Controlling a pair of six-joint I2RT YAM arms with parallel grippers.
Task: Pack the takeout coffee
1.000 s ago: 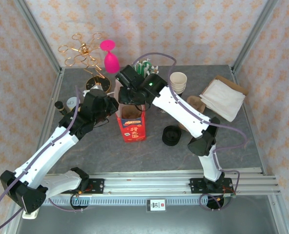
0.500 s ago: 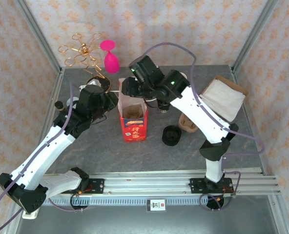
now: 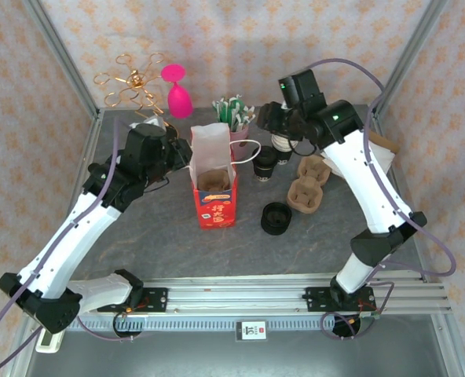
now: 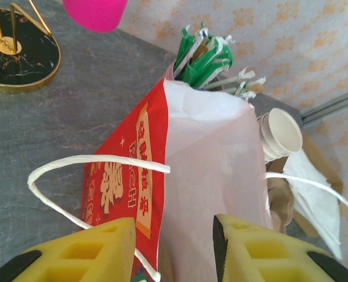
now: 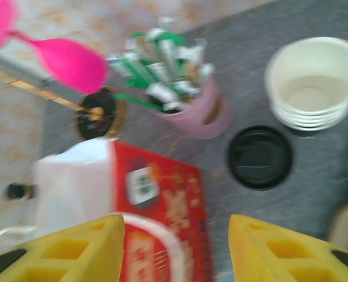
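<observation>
Top external: we see the takeout coffee upright on the table, lid on, just right of the red bag. L gripper has its fingers apart w/ the bag's top edge between them. R gripper is spread too, gripping nothing, above the coffee & the cup stack.

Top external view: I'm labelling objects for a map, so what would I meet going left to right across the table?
gold rack → pink glass → red paper bag → takeout coffee → cardboard cup carrier
</observation>
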